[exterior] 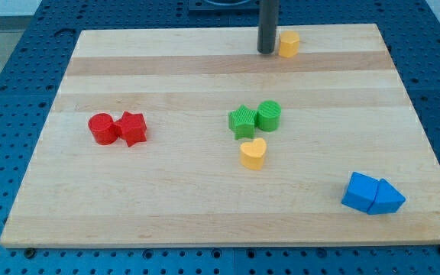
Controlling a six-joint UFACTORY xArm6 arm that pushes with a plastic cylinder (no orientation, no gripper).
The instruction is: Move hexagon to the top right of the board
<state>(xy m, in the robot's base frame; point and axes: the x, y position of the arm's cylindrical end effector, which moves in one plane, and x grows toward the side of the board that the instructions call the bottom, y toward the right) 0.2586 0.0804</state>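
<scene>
The yellow hexagon [288,44] sits near the top edge of the wooden board [205,206], right of centre, its shape only roughly legible. The rod's tip [266,51] stands just beside it on the view's left, apparently touching, holding nothing; the rod's upper part is cut off. No writing shows. Bare board lies to the hexagon's right. Mid-board sit a green star [241,121], green cylinder [269,114] and yellow heart [253,153].

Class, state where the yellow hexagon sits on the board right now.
The yellow hexagon sits near the view's top edge, right of centre, just right of my tip.
</scene>
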